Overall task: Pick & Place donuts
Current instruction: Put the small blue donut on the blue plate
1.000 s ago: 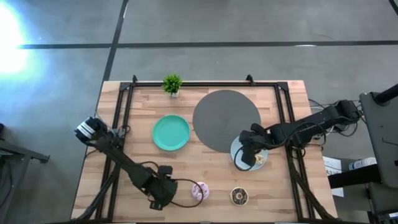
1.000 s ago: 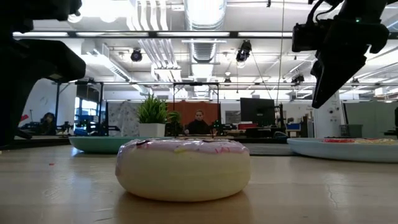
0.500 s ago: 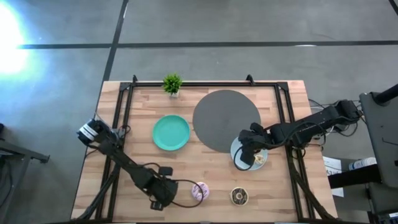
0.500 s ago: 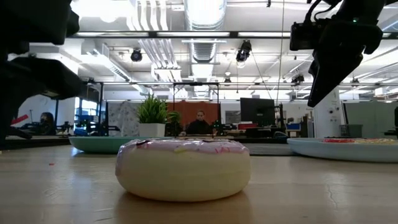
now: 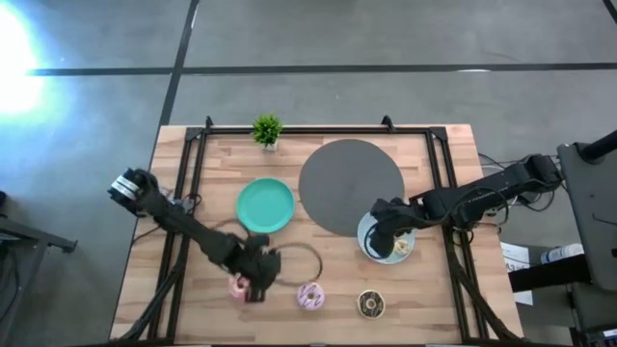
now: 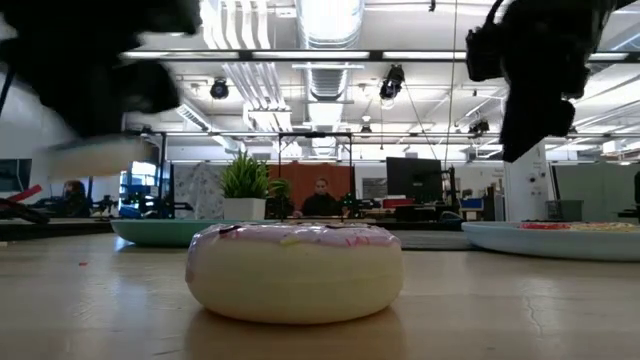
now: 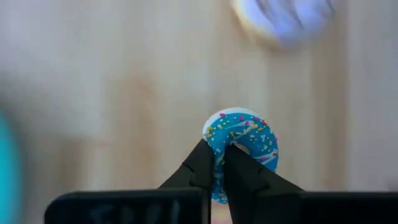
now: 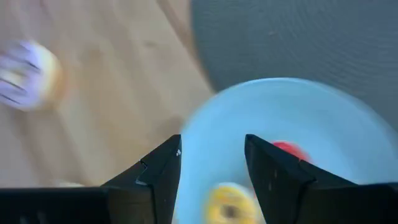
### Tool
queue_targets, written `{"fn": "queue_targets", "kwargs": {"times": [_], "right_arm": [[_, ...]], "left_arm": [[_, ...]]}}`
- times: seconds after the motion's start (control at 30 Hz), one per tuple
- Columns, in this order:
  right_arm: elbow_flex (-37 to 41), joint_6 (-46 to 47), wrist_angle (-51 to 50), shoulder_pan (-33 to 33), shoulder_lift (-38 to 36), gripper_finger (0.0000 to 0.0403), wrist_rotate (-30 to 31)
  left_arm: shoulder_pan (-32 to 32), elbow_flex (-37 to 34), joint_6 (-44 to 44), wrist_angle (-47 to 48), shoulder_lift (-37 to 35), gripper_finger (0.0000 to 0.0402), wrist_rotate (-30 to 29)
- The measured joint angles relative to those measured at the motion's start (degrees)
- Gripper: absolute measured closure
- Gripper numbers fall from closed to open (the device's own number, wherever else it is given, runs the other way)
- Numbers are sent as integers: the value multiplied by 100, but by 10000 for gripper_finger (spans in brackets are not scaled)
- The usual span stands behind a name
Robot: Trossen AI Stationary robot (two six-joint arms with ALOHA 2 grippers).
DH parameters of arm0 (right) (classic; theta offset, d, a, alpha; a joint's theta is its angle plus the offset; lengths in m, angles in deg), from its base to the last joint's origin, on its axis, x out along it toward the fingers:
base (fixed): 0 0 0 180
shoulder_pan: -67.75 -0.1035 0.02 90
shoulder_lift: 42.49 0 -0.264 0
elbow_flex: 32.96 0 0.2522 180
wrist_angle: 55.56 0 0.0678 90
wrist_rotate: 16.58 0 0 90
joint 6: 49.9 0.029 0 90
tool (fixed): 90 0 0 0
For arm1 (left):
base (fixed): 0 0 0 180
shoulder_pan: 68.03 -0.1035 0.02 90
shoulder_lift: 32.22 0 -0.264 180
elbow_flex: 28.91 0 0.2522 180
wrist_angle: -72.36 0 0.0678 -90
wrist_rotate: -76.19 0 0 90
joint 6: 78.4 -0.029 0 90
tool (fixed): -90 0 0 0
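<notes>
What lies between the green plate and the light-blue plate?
In the high view, the dark grey round mat lies between the green plate and the light-blue plate; its edge reaches the light-blue plate.

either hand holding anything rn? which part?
Left hand pinches a blue sprinkled donut by one side of its ring, one finger through the hole. Right hand is open, empty, over the light-blue plate.

The high camera looks straight down on the whole pale wooden table (image 5: 193, 251). The low camera sits on the tabletop, facing level across it, very close to the pink-white sprinkled donut (image 6: 294, 271), which appears bottom centre in the high view (image 5: 309, 296). Each wrist camera faces down, close to the tabletop.
</notes>
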Motion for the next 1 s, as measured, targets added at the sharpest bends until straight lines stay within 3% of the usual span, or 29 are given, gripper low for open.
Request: {"fn": "queue_targets", "kwargs": {"times": [0.13, 0.3, 0.57, 1.0], "right_arm": [[173, 722, 1407, 53, -53, 234, -169], [397, 1231, 2999, 178, -35, 234, -414], [434, 1294, 3809, 210, -31, 234, 71], [429, 1268, 3876, 208, 2, 234, 343]], "left_arm": [[-581, 206, -561, -243, -225, 399, -871], [-1228, 751, -1306, -603, -37, 399, -1395], [-1766, 1427, -2008, -1450, 346, 400, -1567], [-1834, 1955, -2152, -1983, 994, 400, -1396]]}}
